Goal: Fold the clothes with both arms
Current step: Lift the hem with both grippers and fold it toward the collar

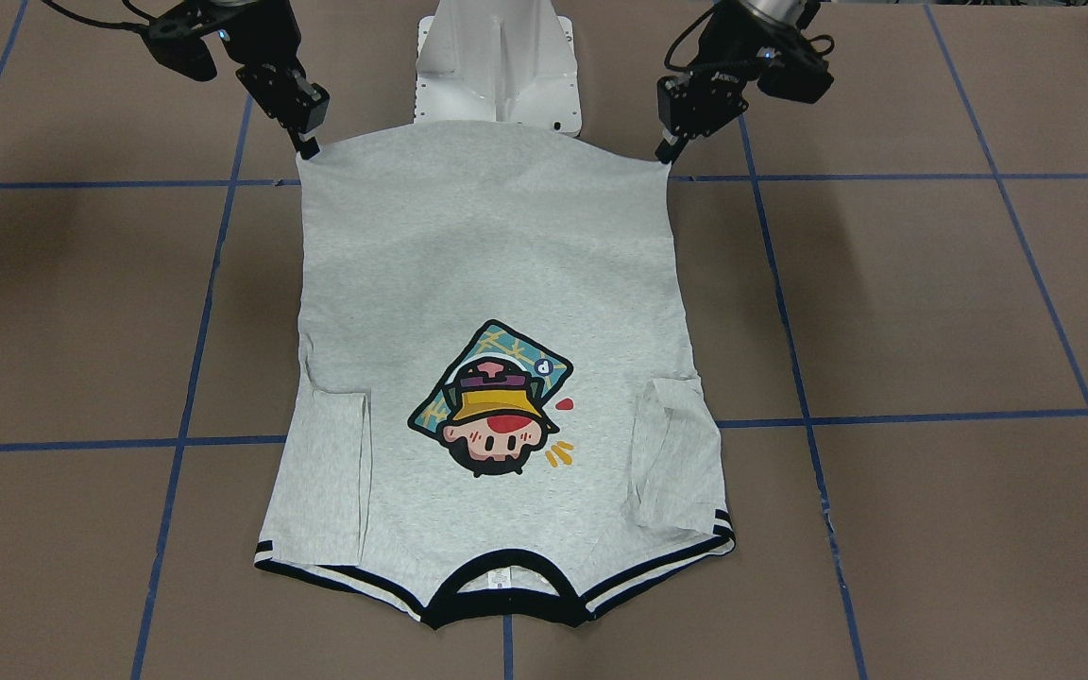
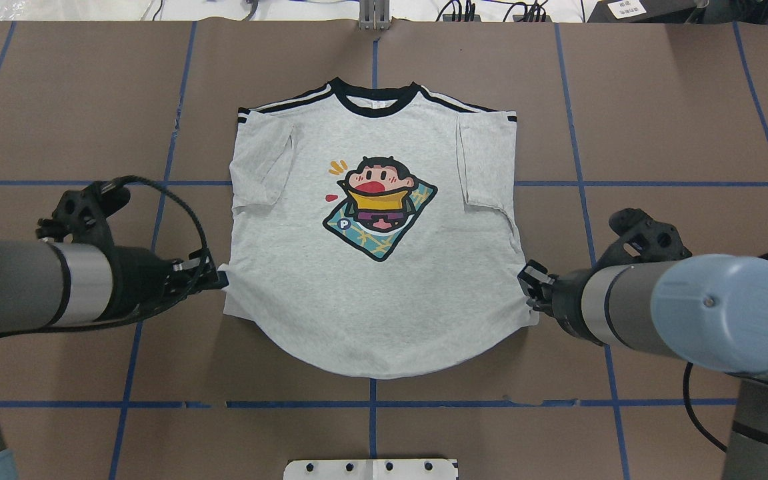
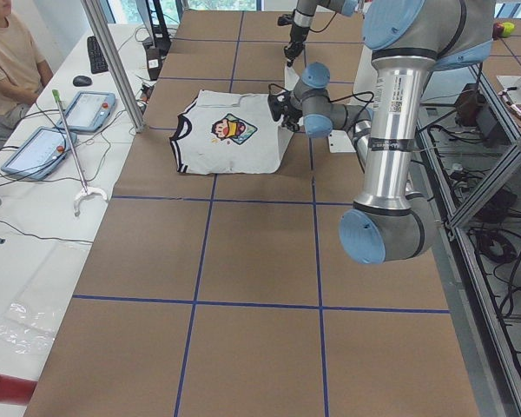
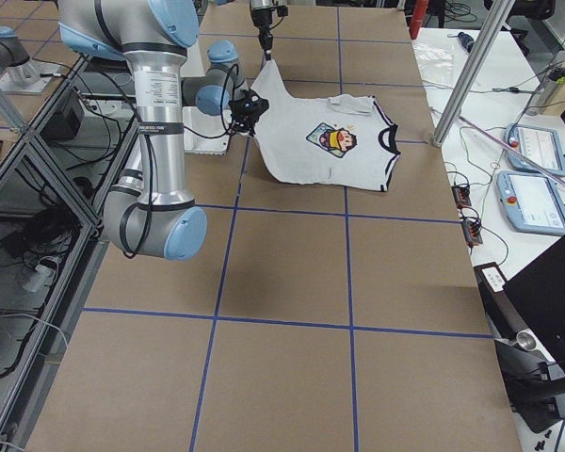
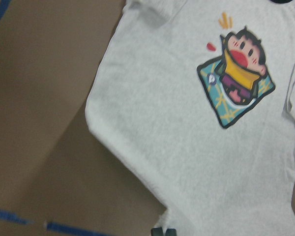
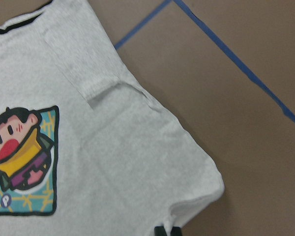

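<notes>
The grey T-shirt [image 2: 377, 267] lies print up on the brown table, collar [image 2: 374, 100] away from the robot, both sleeves folded inward. The cartoon print [image 1: 495, 401] faces up. My left gripper [image 2: 221, 279] is shut on the left hem corner and holds it raised off the table; it also shows in the front-facing view [image 1: 665, 156]. My right gripper [image 2: 526, 293] is shut on the right hem corner, likewise raised [image 1: 306, 149]. The hem between them sags toward the robot. Each wrist view shows the shirt [image 5: 187, 123] [image 6: 88, 147] running into closed fingertips at the bottom edge.
The white pedestal base [image 1: 497, 66] stands just behind the lifted hem. Blue tape lines [image 2: 374, 403] grid the brown table. A seated operator [image 3: 9, 61], tablets [image 3: 87, 109] and a metal post [image 3: 113, 61] are beyond the table's far side.
</notes>
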You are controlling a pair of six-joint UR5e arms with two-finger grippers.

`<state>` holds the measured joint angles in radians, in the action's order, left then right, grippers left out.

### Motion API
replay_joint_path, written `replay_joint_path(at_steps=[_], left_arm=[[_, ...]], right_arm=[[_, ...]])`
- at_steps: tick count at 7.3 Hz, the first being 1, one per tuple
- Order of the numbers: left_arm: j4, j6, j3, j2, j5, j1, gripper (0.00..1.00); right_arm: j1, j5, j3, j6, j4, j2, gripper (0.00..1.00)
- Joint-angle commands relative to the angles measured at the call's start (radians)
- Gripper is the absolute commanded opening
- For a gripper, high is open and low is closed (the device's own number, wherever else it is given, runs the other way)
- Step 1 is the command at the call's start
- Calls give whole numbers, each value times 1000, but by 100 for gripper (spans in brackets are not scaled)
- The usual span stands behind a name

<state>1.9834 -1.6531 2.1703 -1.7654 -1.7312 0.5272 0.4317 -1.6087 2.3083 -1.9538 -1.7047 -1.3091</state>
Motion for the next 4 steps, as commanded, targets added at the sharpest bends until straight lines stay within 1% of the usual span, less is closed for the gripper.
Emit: replay_joint_path(at_steps=[1,2,4], left_arm=[[-1,145,-147,-114,-2,130,0],[2,185,-185,-121,-2,163,0],[17,191,-316,-219,-1,197,0]], right_arm=[[155,-2,-184,163,-53,164,0],[215,-2,-252,249,-47,187,0],[284,-4,-387,282,-26,267,0]])
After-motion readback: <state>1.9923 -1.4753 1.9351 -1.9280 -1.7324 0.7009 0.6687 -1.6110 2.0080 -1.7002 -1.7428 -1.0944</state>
